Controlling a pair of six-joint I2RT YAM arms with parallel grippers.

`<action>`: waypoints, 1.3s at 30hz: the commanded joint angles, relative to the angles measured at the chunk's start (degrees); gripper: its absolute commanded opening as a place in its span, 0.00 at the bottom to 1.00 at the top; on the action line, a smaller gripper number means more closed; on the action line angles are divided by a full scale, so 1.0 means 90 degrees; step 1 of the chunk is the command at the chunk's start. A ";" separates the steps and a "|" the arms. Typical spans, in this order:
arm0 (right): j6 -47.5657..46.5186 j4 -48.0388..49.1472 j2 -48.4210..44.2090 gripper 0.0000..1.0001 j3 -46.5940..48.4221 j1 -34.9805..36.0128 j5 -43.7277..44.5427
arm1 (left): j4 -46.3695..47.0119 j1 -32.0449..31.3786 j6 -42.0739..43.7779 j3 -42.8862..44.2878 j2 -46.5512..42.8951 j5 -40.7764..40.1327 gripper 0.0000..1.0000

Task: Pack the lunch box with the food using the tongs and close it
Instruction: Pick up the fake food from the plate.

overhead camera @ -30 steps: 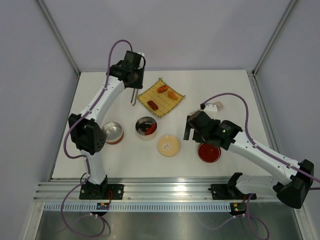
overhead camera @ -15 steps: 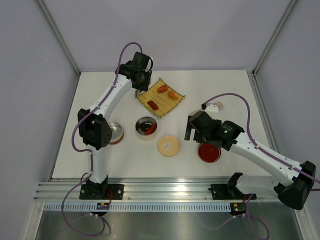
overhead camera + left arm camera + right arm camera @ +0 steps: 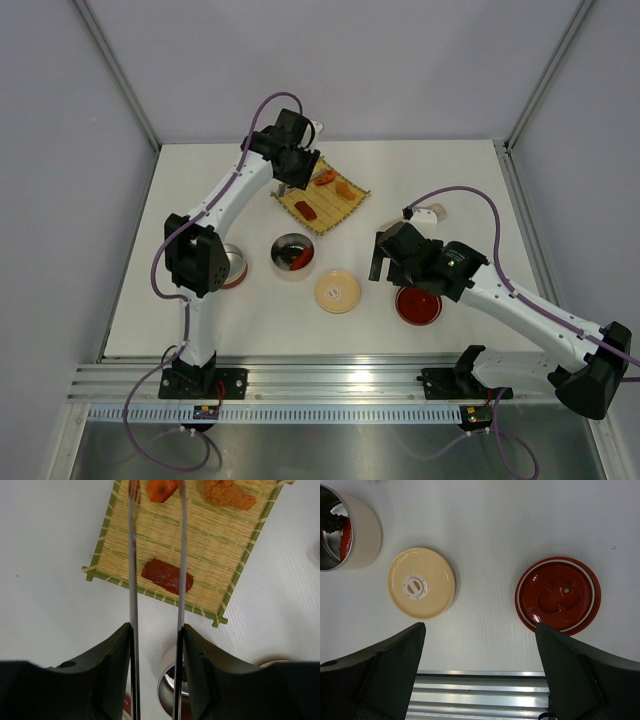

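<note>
The left gripper (image 3: 156,635) squeezes the springy tongs (image 3: 132,570) astride a likely light, slick orange food piece (image 3: 161,489) — nip its middle; the right gripper (image 3: 479,627) gapes empty.

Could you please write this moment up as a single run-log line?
left gripper: shut on tongs, tips either side of orange-red piece on mat | right gripper: open, above table | lunch box: open, food inside | lid: off

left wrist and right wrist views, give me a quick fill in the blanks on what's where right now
The left gripper holds the tongs over the mat, which carries ____ food pieces.
The cream lid lies between the lunch box and the red lid, flat on the ____.
The right gripper, jaws wide, holds ____.
Missing: three; table; nothing.
</note>
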 commanded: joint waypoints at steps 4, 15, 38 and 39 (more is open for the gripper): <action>0.0024 -0.0130 -0.0136 1.00 0.0150 0.0018 0.0277 | 0.0436 -0.0014 0.0389 0.0212 0.0229 0.0261 0.51; 0.0033 -0.0208 -0.0097 1.00 0.0228 0.0028 0.0287 | 0.0641 -0.0024 0.0565 0.0232 0.0629 0.0007 0.51; -0.0035 -0.0169 0.0059 0.99 0.0326 0.0027 0.0267 | 0.0690 -0.0014 0.0516 0.0232 0.0816 0.0105 0.29; -0.0025 -0.0169 0.0069 1.00 0.0326 0.0018 0.0267 | 0.0700 -0.0014 0.0507 0.0222 0.0719 0.0095 0.27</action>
